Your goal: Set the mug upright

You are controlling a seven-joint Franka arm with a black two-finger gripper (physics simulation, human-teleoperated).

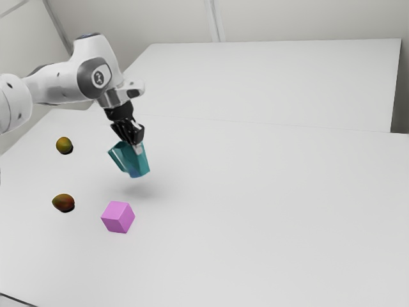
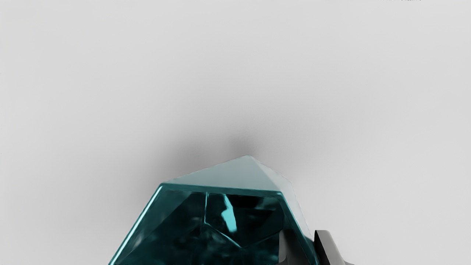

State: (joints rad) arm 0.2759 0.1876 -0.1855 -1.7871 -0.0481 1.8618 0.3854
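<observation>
Mug (image 1: 133,163) in gripper (image 1: 135,144), wall pinched between the fingers (image 2: 325,244), one inside, one outside; hangs tilted above the bench (image 1: 268,211), toward its far corner at the exterior view's left, near the purple cube (image 1: 117,217).

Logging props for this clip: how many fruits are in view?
2. One fruit lies toward the exterior view's left; the other fruit lies nearer that camera, beside the pink cube but apart from it.

Wrist camera close above table, exterior one farther, sideways.
</observation>
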